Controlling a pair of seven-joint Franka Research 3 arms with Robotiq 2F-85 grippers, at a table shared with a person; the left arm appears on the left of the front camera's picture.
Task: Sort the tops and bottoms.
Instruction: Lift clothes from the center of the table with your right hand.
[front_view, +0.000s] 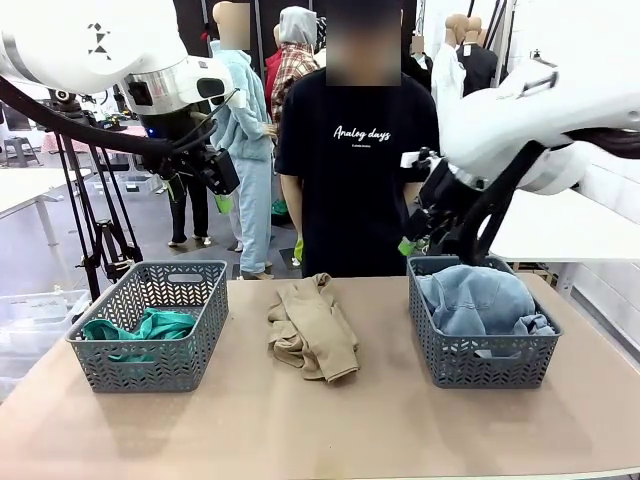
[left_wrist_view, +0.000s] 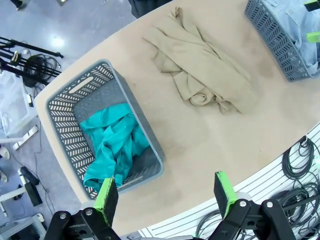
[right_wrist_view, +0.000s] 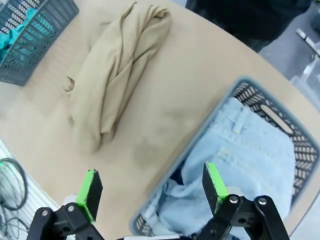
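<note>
**Tan top mid-counter, both pincers wide**

The tan top (front_view: 312, 328) lies crumpled at the middle of the counter (front_view: 330, 430), its long axis running from far edge to near edge. It sits between the left basket (front_view: 140, 365), which holds the teal top (front_view: 150, 325), and the right basket (front_view: 485, 362), which holds pale denim shorts (front_view: 478, 298). My left pincer (left_wrist_view: 164, 194) hangs wide above the left basket's far side. My right pincer (right_wrist_view: 151, 187), equally wide, hangs by the right basket's far-left corner. I judge neither clearly nearer. Bare counter surrounds the top.
</note>
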